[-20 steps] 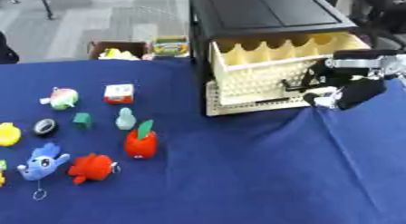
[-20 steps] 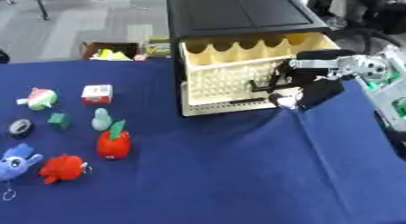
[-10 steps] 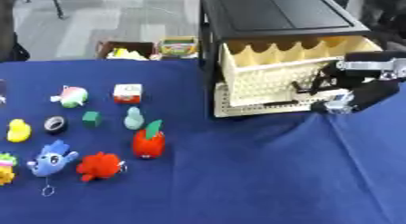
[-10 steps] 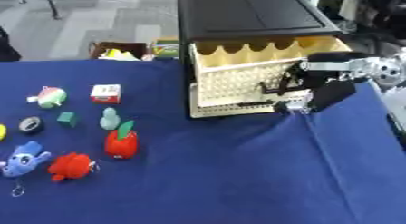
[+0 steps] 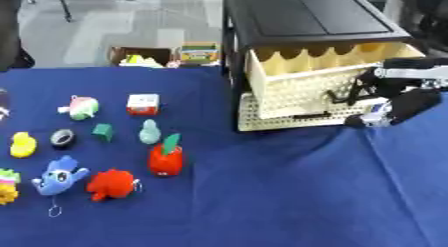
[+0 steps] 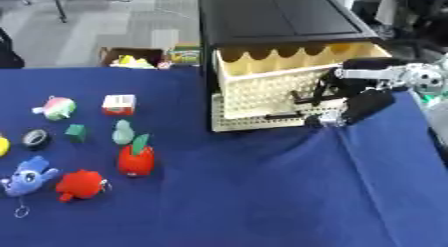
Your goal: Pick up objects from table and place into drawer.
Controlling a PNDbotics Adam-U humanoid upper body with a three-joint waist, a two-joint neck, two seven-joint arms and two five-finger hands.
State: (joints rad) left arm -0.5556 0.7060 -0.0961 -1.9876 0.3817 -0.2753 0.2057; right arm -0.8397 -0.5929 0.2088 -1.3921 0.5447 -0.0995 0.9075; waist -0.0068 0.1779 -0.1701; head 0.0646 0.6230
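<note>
Your right hand [image 6: 357, 107] is at the front of the pulled-out top drawer [image 5: 325, 78]; you can't tell what its fingers hold. Inside the drawer is hidden. Toys like the red apple [image 5: 166, 158] sit on the table [image 5: 262, 201].

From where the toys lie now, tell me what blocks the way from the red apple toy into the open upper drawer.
Nothing visible does. The red apple toy sits on bare blue cloth left of the cabinet, and the upper drawer is pulled out with its top open. The right hand is at the drawer's front right, off that path.

Top drawer [image 5: 306, 83] still pulled out; right hand [image 6: 354, 106] at its front.
</note>
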